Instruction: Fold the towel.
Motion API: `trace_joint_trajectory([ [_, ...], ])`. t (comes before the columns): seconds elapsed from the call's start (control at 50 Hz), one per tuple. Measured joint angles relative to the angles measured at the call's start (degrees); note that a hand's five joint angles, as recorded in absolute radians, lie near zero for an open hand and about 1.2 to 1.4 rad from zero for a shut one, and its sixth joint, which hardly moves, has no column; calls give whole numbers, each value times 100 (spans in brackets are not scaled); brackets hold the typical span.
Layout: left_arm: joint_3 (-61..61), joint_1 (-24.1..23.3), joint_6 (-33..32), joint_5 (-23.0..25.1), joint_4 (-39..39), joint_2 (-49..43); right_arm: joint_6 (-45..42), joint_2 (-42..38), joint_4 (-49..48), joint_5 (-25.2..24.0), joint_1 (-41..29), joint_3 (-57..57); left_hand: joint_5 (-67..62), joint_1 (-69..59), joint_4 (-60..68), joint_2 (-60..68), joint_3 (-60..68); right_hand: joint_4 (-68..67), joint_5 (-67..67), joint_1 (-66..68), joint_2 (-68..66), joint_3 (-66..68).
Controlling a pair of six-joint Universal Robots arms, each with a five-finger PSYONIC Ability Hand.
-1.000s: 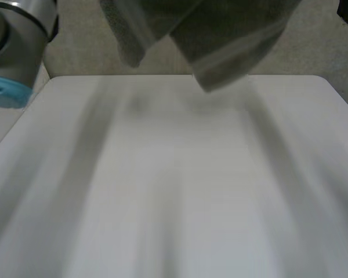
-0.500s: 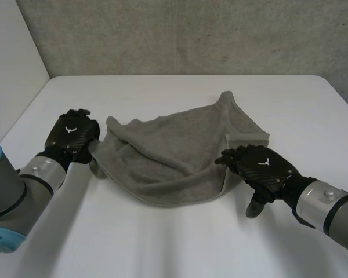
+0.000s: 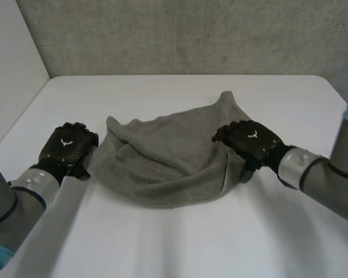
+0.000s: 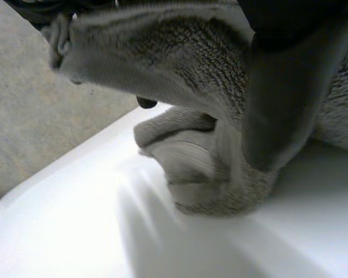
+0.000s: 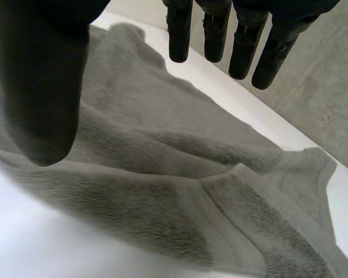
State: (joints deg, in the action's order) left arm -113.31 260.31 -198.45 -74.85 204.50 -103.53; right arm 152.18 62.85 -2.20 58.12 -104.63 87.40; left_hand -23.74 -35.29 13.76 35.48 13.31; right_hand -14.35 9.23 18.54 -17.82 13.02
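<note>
While the left hand (image 3: pixel 66 149) pinched the towel (image 3: pixel 165 159) at its left edge, the right hand (image 3: pixel 249 141) hovered with fingers straight and loose over the right edge. The towel lay crumpled mid-table. Flattening seemed the step in hand, and next the right hand would need a grip on that edge. The white table (image 3: pixel 180 243) met a grey wall (image 3: pixel 191 35).

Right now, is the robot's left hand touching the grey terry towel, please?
Touching. The left wrist view shows the left hand with its thumb pressed against the grey terry towel at its bunched edge.
</note>
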Motion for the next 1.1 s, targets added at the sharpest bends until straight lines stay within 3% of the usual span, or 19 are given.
trace_joint_trajectory([
  [0.24,-567,-194,-7,6,9,272,-713,-1617,844,908,-183,-2320,404,342,0,-364,0,0,347,298,-305,0],
  [0.56,-653,-294,-10,3,47,282,-757,-2703,1314,1260,-233,-3688,434,345,0,-373,0,0,530,435,-439,0],
  [0.64,-646,-298,-10,3,47,273,-769,-2818,1415,1270,-234,-3820,435,345,0,-373,0,0,1313,1357,-1426,0],
  [0.72,-641,-297,-10,4,47,267,-776,-2852,1442,1269,-234,-3857,434,345,0,-373,0,0,2500,2613,-2711,0],
  [0.82,-638,-291,-20,2,47,268,-784,-2638,1387,1245,-234,-3676,434,345,0,-373,0,0,5248,5446,-5395,0],
  [1.1,-646,-296,-244,1,55,238,-768,-918,446,981,154,-1442,435,345,0,-373,0,0,5636,5715,-5550,0],
])
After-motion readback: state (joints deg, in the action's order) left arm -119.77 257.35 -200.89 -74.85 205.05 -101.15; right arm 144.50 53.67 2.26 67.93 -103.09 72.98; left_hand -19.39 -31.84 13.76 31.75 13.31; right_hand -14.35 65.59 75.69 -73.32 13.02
